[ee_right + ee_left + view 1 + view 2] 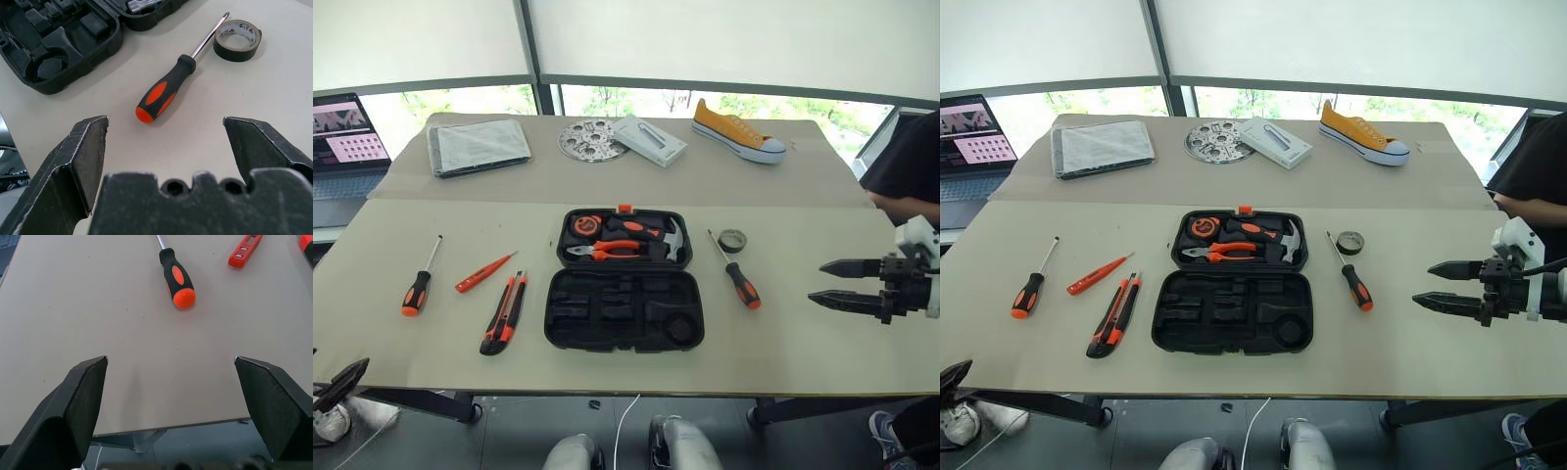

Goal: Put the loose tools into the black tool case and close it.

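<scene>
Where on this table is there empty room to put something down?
Bare patches: the near left corner in front of the left screwdriver, and the near right side between the right screwdriver and the right tool. Crowded: around the open tool case and the utility knife.

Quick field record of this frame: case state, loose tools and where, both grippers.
case: black tool case open, flat, mid-table; pliers and hammer in far half
left of case: screwdriver, tester screwdriver, utility knife
right of case: second screwdriver, tape roll
left gripper: open, empty, near the left screwdriver
right gripper: open, empty, facing second screwdriver
</scene>
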